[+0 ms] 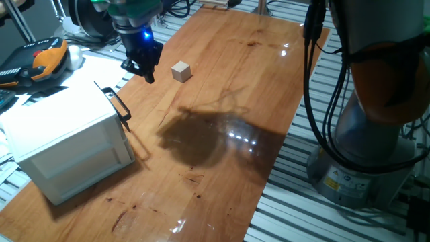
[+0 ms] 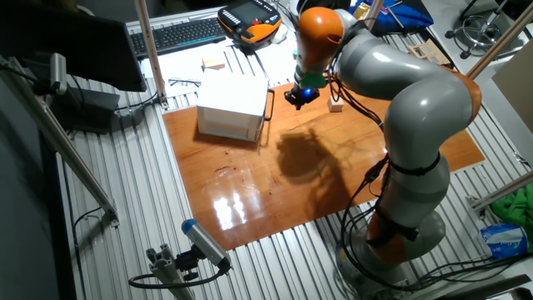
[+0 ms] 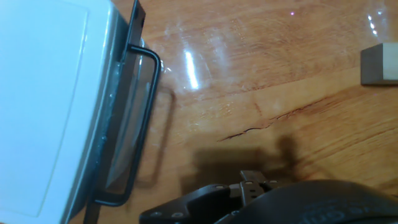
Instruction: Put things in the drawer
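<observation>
The small pale wooden cube sits on the wooden table, also seen in the other fixed view and at the right edge of the hand view. My gripper hovers just left of the cube, between it and the white cabinet. Its fingers are shut with nothing between them. The drawer sits pushed in, its black bar handle facing the gripper. In the hand view the handle runs down the left side, beside the cabinet.
The table ends at slatted metal rails on most sides. The robot's base and cables stand at the right. A teach pendant and clutter lie behind the cabinet. A keyboard lies beyond the table.
</observation>
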You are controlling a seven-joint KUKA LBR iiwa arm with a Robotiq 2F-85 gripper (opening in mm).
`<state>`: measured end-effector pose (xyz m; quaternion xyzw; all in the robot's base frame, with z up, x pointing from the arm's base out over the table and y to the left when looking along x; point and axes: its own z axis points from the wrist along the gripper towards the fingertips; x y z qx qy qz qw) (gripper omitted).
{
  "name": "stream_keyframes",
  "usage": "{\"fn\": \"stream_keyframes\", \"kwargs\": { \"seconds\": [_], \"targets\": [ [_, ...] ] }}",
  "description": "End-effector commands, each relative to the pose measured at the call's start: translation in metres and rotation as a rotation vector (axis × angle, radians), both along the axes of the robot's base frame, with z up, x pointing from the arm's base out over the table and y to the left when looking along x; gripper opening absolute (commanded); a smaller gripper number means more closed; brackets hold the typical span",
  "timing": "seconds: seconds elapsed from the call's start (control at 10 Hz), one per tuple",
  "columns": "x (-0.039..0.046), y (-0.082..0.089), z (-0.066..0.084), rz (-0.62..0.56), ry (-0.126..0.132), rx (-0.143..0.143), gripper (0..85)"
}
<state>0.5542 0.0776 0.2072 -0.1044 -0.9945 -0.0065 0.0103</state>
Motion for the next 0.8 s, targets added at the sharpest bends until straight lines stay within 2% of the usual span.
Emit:
{"fn": "stream_keyframes", "kwargs": {
  "seconds": [0.0, 0.1, 0.3, 0.4, 0.6, 0.7],
  "targets": [
    [-0.0001, 0.0, 0.0, -0.005, 0.005, 0.002, 0.0],
    [0.0, 0.0, 0.0, -0.025, 0.009, -0.002, 0.0],
    [0.0007, 0.002, -0.002, -0.048, 0.003, 0.025, 0.0],
    [-0.0002, 0.007, 0.001, -0.052, -0.003, 0.047, 0.0],
    [0.0007, 0.014, 0.008, -0.072, -0.002, 0.073, 0.0],
    [0.0014, 0.017, 0.008, -0.077, -0.003, 0.074, 0.0]
  ]
}}
